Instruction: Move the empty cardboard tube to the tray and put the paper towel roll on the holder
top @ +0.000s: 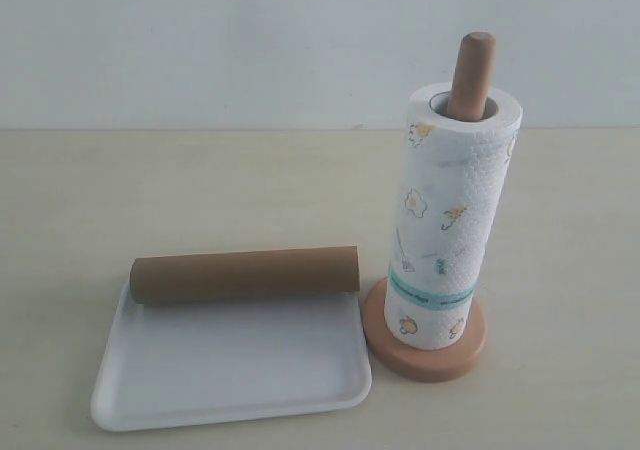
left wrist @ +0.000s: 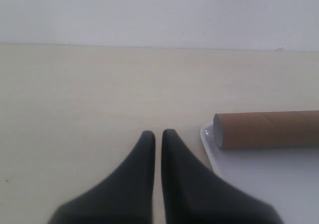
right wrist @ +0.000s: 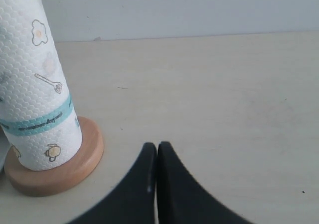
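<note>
Pale beige tabletop [top: 150, 190], plain white wall behind.

Flat white rectangular tray [top: 230, 375] with rounded corners and a low rim: sits at about 7 o'clock in the exterior view.

Long hollow brown cardboard tube [top: 245, 274]: lies on its side on the tray along the tray's 12 o'clock edge, running 9 to 3. Its ends reach roughly to the tray's two sides.

Terracotta-brown wooden holder [top: 428, 362], a round disc base with an upright dowel: stands close against the tray at the tray's 3 o'clock. Whether base and rim touch cannot be told.

Tall white embossed paper towel roll [top: 445, 220] with yellow-and-green prints and a teal band near its lower end: upright, threaded over the dowel, its bottom resting on the disc. The rounded dowel tip pokes out of the core at the top.

Left gripper [left wrist: 155, 133]: black fingers drawn almost together, only a thin slit between them, nothing in it. It is over bare tabletop, just beside the tray's corner and the tube's open end, touching neither.

Right gripper [right wrist: 157, 145]: black fingers pressed together, pinching nothing. It is over bare tabletop, near the holder's base but apart from it.
</note>
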